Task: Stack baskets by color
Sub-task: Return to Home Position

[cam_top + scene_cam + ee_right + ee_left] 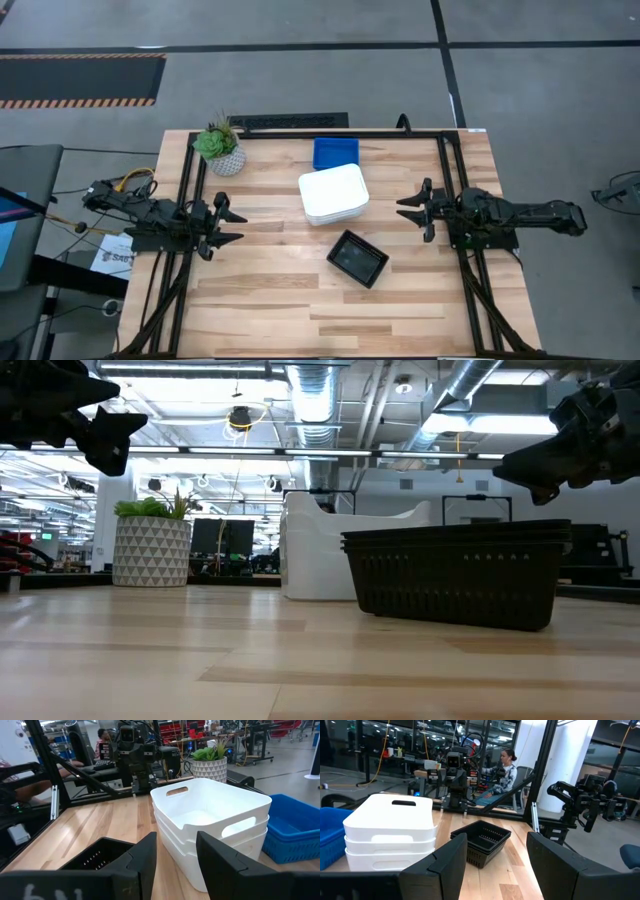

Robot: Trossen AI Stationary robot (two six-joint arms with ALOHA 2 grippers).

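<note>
Dial set on table centre, seen from above.

Nearest is the stack of black perforated plastic baskets (357, 257). It is nested, sits skewed, and lies just off centre at 4 o'clock.

At 9 o'clock my left gripper (240, 226) hangs above the wooden table (260, 310), fingers half open, empty. At 3 o'clock my right gripper (402, 208) is likewise part open and empty.

At 12 o'clock stands the stack of three white plastic baskets (334, 193), handle slots in the walls. The blue plastic baskets (335, 152) are close behind it; contact cannot be told.

At 10 o'clock, by the far edge, is a small green potted plant (220, 147).

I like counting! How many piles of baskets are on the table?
3. The blue pile is farthest back, the white pile is just in front of it, and the black pile is nearest the front.
</note>
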